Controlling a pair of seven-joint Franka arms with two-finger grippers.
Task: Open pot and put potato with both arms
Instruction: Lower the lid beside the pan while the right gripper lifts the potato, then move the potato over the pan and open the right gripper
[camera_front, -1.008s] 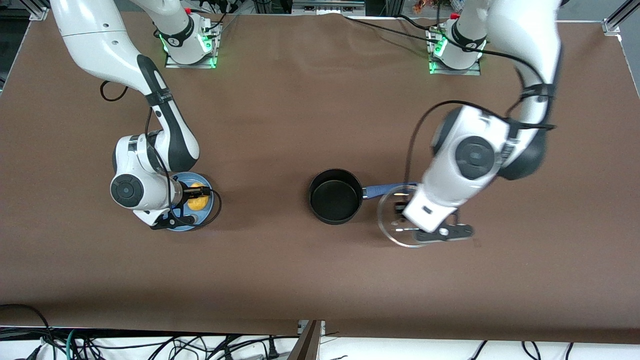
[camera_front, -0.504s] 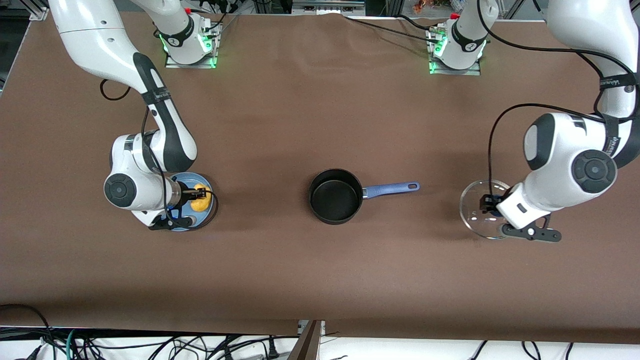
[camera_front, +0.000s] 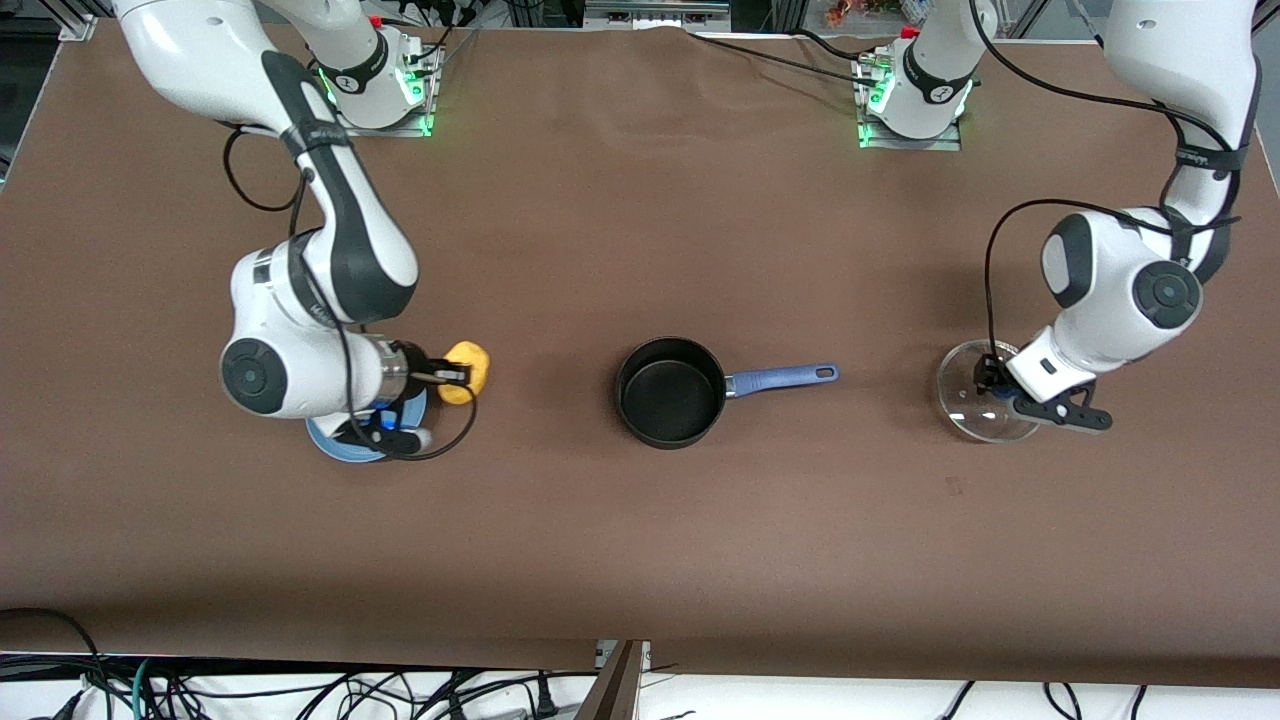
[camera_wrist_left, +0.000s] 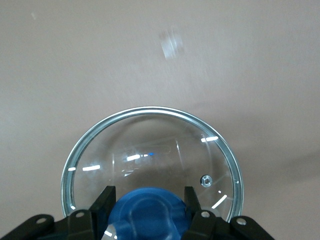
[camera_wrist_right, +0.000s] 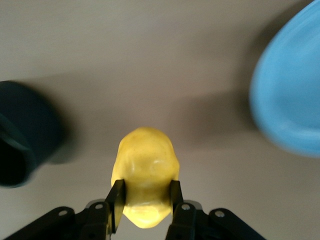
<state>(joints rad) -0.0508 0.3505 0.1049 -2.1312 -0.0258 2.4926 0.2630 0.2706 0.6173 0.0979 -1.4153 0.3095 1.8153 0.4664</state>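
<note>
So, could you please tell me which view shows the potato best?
The right wrist view: the potato fills its centre, clamped in the right pincer. The front view shows it small; the left wrist view shows none of it.

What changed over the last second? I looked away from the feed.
The right pincer lifted the potato off the blue plate and toward the pot. The left pincer carried the lid toward the left arm's end of the table. The pot stayed put.

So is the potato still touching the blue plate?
Apart. The right wrist view shows bare table between the potato, pinched in the right gripper, and the plate.
</note>
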